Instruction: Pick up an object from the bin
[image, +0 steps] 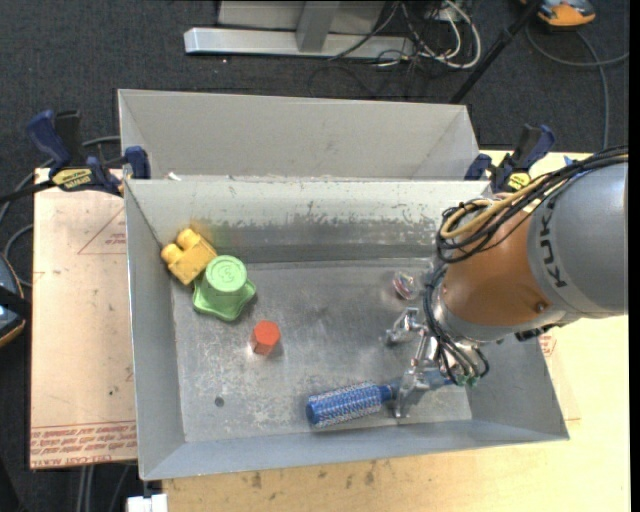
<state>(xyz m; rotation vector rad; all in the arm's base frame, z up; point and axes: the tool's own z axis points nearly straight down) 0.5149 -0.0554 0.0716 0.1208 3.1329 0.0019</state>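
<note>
Blue bristled roller (348, 404) lies flat on the floor of the bin (300, 215) at about 6 o'clock, not yet lifted, its 3 o'clock end just beside my gripper (398, 372). I read the gripper as spread and holding nothing, set low at about 4 o'clock. By my judgement, closing on something and raising it clear are both left to do.

We see a brush (348, 404) along the bin's (300, 215) front wall, the gripper (408, 392) at its right end; a small cylinder (265, 337), cup (223, 288) and block (187, 256) lie back-left.
</note>
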